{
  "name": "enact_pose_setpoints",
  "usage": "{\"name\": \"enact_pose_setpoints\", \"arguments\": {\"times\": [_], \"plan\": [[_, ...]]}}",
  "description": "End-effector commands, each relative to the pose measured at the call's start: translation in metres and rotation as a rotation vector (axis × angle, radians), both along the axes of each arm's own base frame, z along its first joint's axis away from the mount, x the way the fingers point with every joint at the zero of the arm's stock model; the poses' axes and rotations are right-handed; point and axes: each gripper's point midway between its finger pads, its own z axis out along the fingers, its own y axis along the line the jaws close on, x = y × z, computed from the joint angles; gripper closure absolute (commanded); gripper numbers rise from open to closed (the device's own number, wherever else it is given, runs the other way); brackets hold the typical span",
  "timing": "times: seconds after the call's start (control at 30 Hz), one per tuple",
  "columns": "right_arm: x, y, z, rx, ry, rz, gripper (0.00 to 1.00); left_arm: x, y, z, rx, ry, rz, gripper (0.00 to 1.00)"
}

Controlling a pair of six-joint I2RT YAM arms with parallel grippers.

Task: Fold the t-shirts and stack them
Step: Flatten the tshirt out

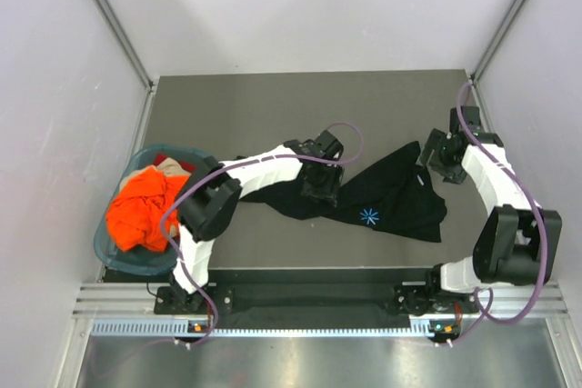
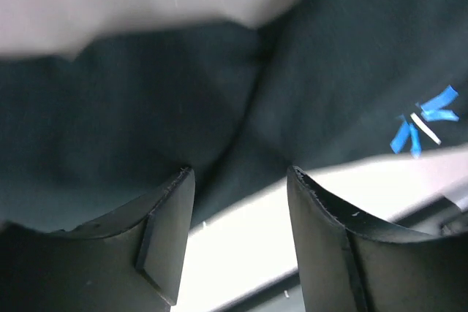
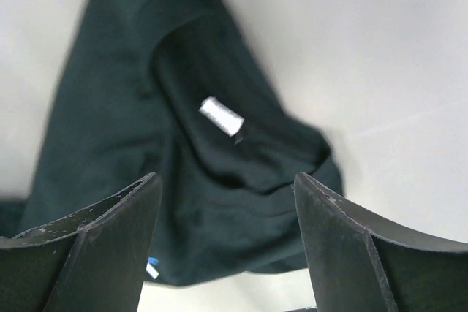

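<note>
1. The black t-shirt (image 1: 400,197) lies on the grey table (image 1: 273,106), from the middle over to the right, between my two arms. It is not flat. It is a rumpled, bunched shape with one point reaching toward the far right and another part running left under the left arm.
2. Its small blue-white starburst mark (image 1: 368,216) faces up near the shirt's near edge. From the left wrist it shows as blurred blue strokes with one white stroke at the right of the picture.
3. From the right wrist I look down on the neck opening, where a white label (image 3: 221,116) sits inside and the cloth is creased in soft folds around it.
4. The orange t-shirt (image 1: 141,211) is heaped, crumpled and unfolded, in the teal basket (image 1: 102,247) at the table's left edge, well apart from the black one.
5. The left gripper (image 1: 320,190) is over the left part of the black t-shirt. Its fingers (image 2: 168,239) are spread with nothing between them. I cannot tell whether the tips touch the cloth.
6. The right gripper (image 1: 429,159) is by the shirt's far right point. It is spread wide and pinches nothing, and the collar shows between its fingers.
</note>
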Motion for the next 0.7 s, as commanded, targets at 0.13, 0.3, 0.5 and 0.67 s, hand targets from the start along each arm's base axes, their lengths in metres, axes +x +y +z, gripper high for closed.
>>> {"name": "enact_pose_setpoints", "arguments": {"times": [0.13,0.3,0.5,0.67], "plan": [[-0.009,0.031,0.013,0.135,-0.072,0.091,0.26,0.024,-0.004,-0.012,0.060,-0.089,-0.044,0.48],[-0.018,0.030,0.011,0.123,-0.055,0.098,0.27,0.027,-0.012,0.010,0.018,-0.098,-0.053,0.98],[-0.021,0.027,0.017,0.106,-0.023,0.082,0.28,0.097,-0.004,0.117,0.061,-0.459,0.073,1.00],[-0.023,0.033,0.019,0.082,0.027,0.098,0.28,0.195,0.012,0.155,0.208,-0.728,0.189,1.00]]}}
